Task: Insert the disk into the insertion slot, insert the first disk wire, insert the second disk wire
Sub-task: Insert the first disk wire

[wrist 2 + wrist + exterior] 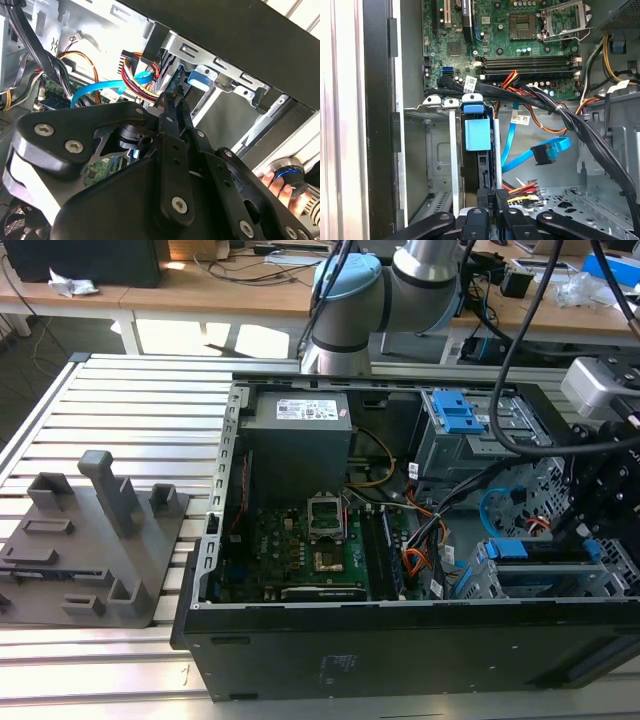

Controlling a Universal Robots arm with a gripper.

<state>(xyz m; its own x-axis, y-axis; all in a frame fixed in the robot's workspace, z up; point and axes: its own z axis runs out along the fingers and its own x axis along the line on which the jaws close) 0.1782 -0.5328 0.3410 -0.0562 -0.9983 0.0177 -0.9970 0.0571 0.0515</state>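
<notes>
Your arm (355,300) rises at the bench's (130,410) far edge and reaches to the exterior view's right, its wrist (605,475) pointing down. In both wrist views your gripper (495,196) has its black fingers (172,145) drawn together at the tips.

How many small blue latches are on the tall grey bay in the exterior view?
2. Both sit on the tall grey bay, at the exterior view's right: one latch farther back, the other latch just in front. More may be hidden.
</notes>
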